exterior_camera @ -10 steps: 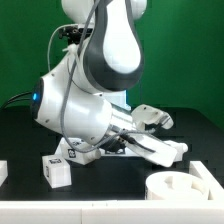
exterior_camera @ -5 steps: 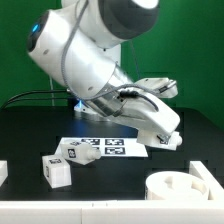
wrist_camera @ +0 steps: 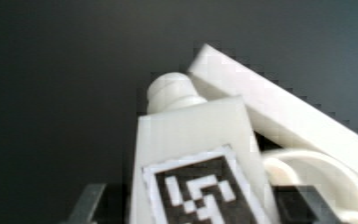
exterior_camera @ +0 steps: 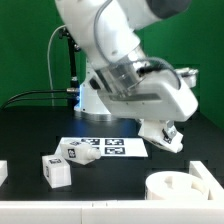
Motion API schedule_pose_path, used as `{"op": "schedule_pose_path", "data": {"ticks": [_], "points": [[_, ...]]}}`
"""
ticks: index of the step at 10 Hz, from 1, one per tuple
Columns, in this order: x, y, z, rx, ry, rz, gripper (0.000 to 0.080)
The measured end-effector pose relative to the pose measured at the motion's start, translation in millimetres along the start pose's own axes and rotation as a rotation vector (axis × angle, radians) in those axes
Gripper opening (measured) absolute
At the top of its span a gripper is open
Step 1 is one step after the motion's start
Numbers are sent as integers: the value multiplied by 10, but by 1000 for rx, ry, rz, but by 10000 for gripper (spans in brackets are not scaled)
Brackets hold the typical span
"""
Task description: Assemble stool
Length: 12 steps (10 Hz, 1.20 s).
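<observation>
claw: claw (exterior_camera: 169, 133) pinched shut on a leg (wrist_camera: 190, 160); wrist view shows the dark fingers either side of the leg's tagged end.

held leg: white, chunky, rounded tip pointing away from the wrist camera; carried in the air, above the worktop (exterior_camera: 30, 130), toward the exterior view's right.

below the leg: wrist view shows a white straight edge and a curved white rim past the leg; probably the seat, cannot tell for sure.

seat: seat (exterior_camera: 185, 192) lies on the worktop at the exterior view's lower right, round and rimmed, in front of the claw and lower in the frame. No leg seen standing in it.

other parts: second leg (exterior_camera: 57, 168) and third leg (exterior_camera: 82, 152) lie loose at the exterior view's lower left, close together, well apart from the seat. A white corner pokes in at the far left edge; too little to name.

marker board: marker board (exterior_camera: 118, 147) flat at mid-worktop, third leg at its left end.

step: judged as carrying the first leg to the seat; assembly looks barely begun.

next move: likely needs the tip lined up over a socket, leg upright, then lowered and seated. Risk: a tilted tip catching the rim.

writing: none readable; only black-and-white square tags on legs and board.
</observation>
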<state>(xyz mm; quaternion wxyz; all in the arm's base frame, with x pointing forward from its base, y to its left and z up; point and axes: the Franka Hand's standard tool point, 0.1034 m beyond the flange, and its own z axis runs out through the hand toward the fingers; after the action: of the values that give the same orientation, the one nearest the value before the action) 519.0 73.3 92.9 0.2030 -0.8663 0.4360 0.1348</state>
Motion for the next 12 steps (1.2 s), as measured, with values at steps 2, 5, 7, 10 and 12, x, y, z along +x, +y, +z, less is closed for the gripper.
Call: {"op": "schedule_pose_path", "data": {"ticks": [2,5,7,10,12], "points": [[-32,-104,26,-18,120,-60,320],[-48,-217,-76,-3,254,-110,320],[-51,-443,-279,30,372,-158,320],[-263,-520,-115,104,489,-143,320],[-357,-585,-46,66,489,-201,320]]}}
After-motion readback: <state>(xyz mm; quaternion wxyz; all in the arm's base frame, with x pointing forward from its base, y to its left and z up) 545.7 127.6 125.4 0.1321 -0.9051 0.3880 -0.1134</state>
